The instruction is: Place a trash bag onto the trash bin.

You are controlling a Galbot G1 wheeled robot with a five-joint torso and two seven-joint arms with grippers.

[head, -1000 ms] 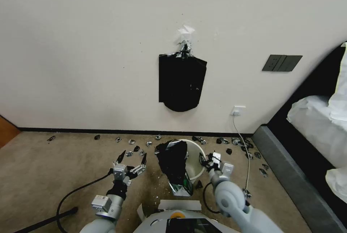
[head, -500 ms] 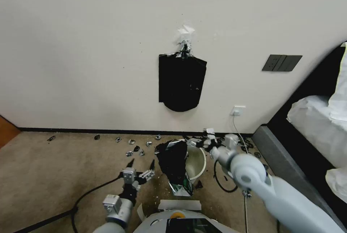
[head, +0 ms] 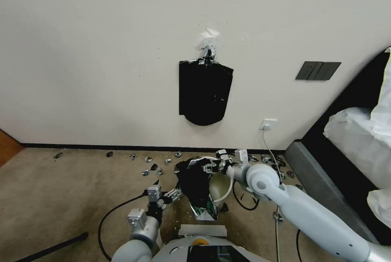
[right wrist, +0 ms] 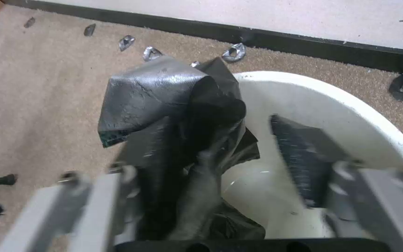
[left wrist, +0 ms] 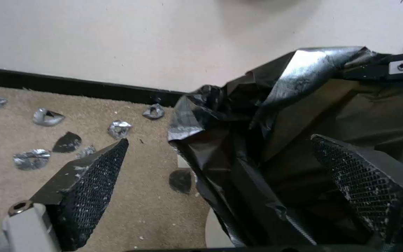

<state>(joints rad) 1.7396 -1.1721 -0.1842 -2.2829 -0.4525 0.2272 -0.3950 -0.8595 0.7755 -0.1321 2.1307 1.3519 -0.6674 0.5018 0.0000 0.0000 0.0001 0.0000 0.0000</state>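
Bag's half on the bin, both hands closing in

The trash bag [head: 196, 182] hangs over the trash bin [head: 222, 184]'s left rim; right hand [head: 213, 166], half shut and closing, and left hand [head: 163, 192], spread open, flank it, probably to stretch its mouth.

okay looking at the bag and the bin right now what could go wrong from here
The trash bag is bunched over one side of the trash bin rim, mostly outside; it may slide off to the carpet rather than open into the bin. The right gripper is half shut and closing over the bin mouth, the left gripper open beside the bag; a pull from either could tear the thin plastic or tip the light bin.
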